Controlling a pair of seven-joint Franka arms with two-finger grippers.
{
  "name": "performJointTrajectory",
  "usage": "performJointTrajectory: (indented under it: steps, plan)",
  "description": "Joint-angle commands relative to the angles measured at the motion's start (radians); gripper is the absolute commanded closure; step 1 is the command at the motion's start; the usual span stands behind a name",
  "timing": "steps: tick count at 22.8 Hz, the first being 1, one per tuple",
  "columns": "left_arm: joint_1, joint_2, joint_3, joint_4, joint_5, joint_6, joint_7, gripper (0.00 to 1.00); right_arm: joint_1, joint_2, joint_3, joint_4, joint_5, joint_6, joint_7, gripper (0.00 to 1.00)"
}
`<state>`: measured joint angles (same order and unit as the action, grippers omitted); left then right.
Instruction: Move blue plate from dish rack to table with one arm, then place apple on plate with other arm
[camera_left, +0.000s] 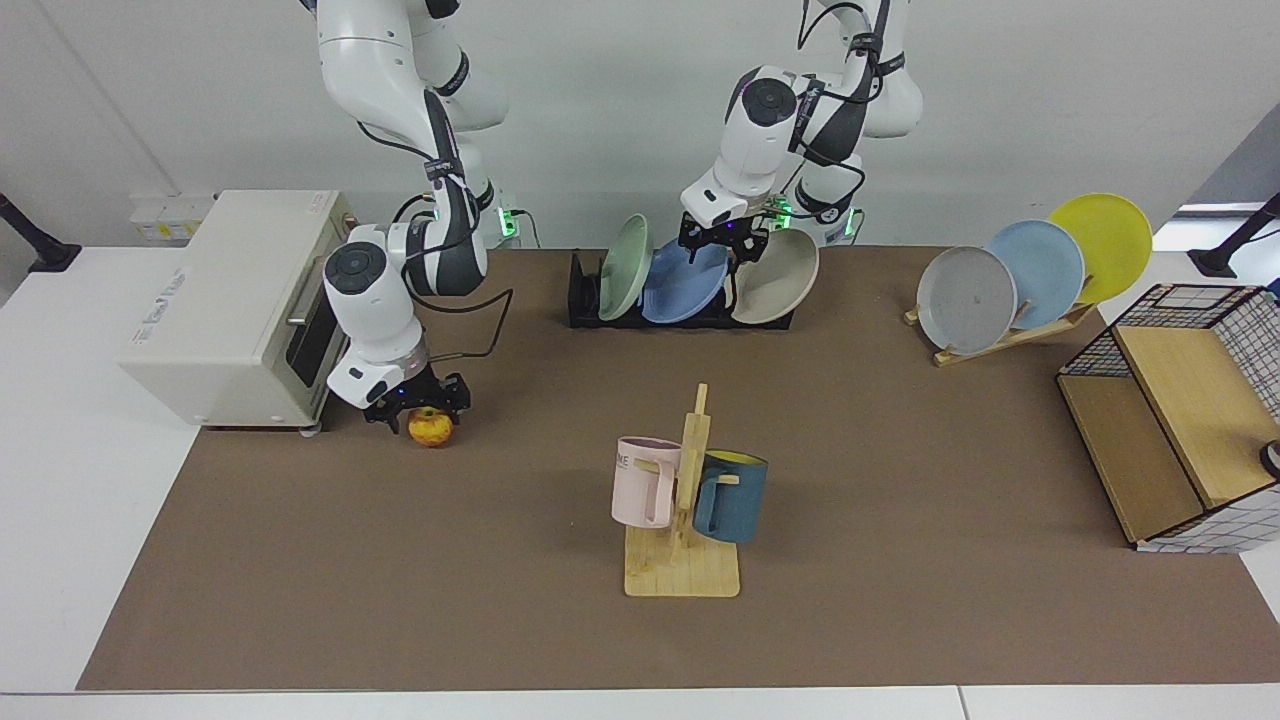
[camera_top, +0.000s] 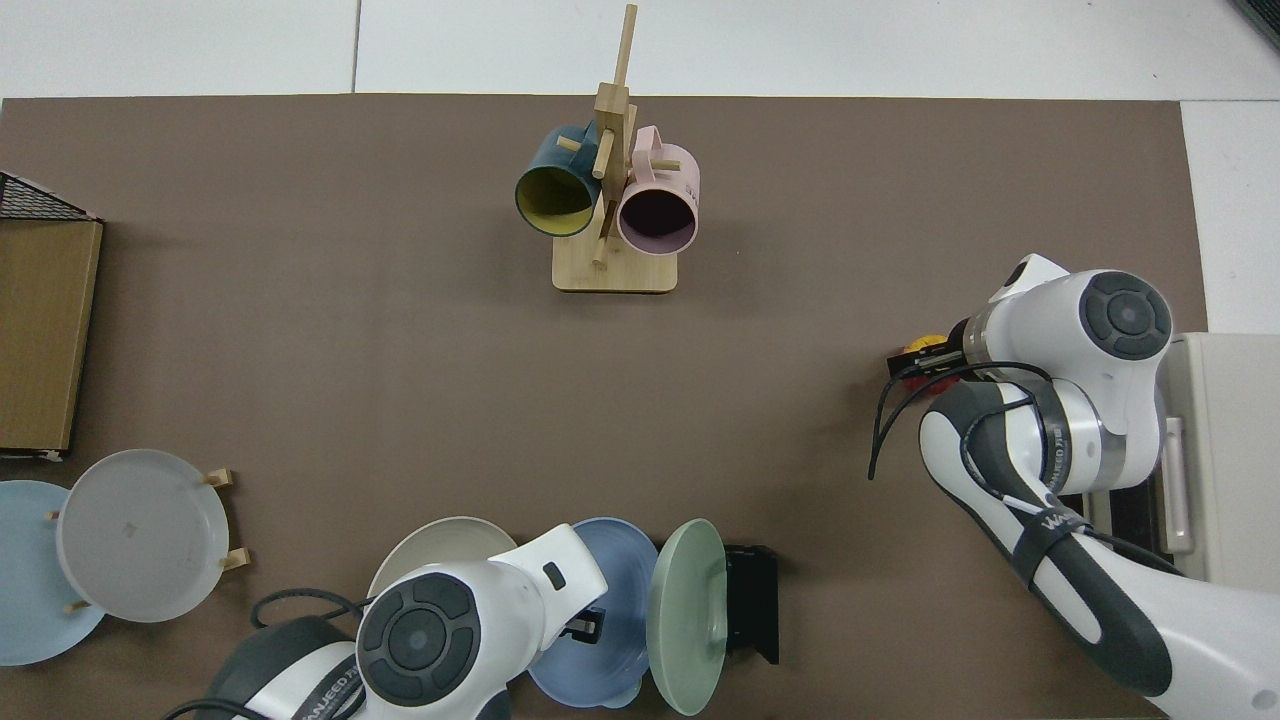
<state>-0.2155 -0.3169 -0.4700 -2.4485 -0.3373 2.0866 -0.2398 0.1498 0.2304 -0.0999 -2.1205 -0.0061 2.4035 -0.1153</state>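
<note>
Left pincer (camera_left: 722, 246) open astride the rim of the round periwinkle-blue plate (camera_left: 680, 288) in the black slotted rack (camera_left: 585, 300); right pincer (camera_left: 417, 405) open around the small yellow-red apple (camera_left: 432, 429).

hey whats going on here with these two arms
Both arms are at work. The left gripper is at the top rim of the blue plate, which stands in the dish rack between a green plate and a beige plate. The right gripper is down over the apple on the table, beside a white oven.
</note>
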Motion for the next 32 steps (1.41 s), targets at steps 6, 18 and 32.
performJointTrajectory:
  steps: [6, 18, 32]
  plan:
    - [-0.012, -0.024, -0.027, -0.014, -0.012, -0.005, -0.087, 0.95, -0.002, 0.006, 0.008, -0.021, 0.018, 0.065, -0.017, 0.0]
    - [0.138, -0.03, -0.013, 0.173, 0.093, -0.241, -0.066, 1.0, 0.002, 0.006, 0.012, -0.044, 0.031, 0.101, -0.012, 1.0]
    - [0.444, 0.218, 0.004, 0.324, -0.213, -0.097, 0.417, 1.0, 0.042, -0.046, 0.012, 0.106, 0.043, -0.026, 0.034, 1.0]
